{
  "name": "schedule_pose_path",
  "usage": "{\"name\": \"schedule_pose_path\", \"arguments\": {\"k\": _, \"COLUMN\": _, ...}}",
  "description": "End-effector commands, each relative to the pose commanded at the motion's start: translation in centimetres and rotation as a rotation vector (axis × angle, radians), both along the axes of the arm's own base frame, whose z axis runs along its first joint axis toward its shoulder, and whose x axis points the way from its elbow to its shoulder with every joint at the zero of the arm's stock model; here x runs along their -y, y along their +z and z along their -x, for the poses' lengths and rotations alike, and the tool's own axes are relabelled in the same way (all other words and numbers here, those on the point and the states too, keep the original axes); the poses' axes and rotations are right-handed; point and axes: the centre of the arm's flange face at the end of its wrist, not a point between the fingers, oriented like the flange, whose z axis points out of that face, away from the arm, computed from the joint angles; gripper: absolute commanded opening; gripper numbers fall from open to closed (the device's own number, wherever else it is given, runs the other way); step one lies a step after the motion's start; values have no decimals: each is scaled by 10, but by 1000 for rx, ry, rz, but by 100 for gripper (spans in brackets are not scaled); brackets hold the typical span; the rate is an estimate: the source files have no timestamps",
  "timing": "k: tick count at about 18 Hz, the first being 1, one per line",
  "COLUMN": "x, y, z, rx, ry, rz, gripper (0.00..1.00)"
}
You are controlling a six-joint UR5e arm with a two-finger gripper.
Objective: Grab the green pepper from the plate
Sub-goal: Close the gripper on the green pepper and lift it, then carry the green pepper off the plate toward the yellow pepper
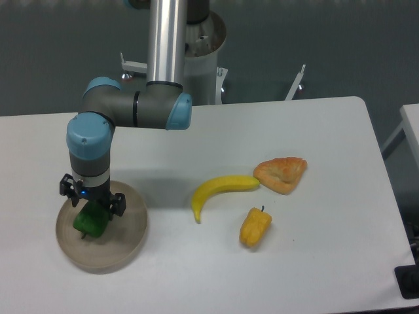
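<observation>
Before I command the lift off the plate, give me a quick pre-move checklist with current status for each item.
1. Gripper positioned over the green pepper: ok.
2. Fingers closed on the pepper: cannot tell; the wrist hides the jaws.
3. Pepper on the plate, not yet lifted: ok, it looks to rest there.
4. Straight-up path free: ok; nothing above but the arm itself.
5. Nearby items clear: ok; banana, yellow pepper and pastry lie well to the side.
</observation>
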Motion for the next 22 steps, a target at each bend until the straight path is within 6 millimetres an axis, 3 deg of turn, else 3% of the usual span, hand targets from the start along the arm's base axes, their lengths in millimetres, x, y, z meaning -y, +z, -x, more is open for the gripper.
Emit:
{"name": "schedule_pose_path", "arguments": {"k": 3, "x": 0, "y": 2, "z": 0, "rx": 0, "ry": -3, "rz": -5, "gripper": 42}}
{"name": "schedule_pose_path", "arguments": {"k": 8, "x": -1, "y": 9, "z": 1, "rx": -5, "ry": -7, "rz": -16, "gripper": 37}}
{"name": "schedule_pose_path", "arguments": {"k": 13, "x": -8, "y": 44, "z": 10, "rx": -26, "ry": -29, "rz": -79, "gripper": 36}}
{"name": "schedule_pose_path", "arguments": {"k": 17, "x": 0, "y": 76, "z": 79, "rx": -78, "ry": -48, "rz": -131, "gripper": 36}}
{"name": "schedule_pose_path", "arguments": {"k": 19, "x": 12, "y": 90, "z": 127, "rx": -144, "ry": -60, "rz": -139, "gripper": 36}}
{"name": "schedule_pose_path", "arguments": {"k": 22, "x": 26, "y": 109, "z": 183, "rx": -239, "ry": -122, "rz": -149, "gripper": 36}}
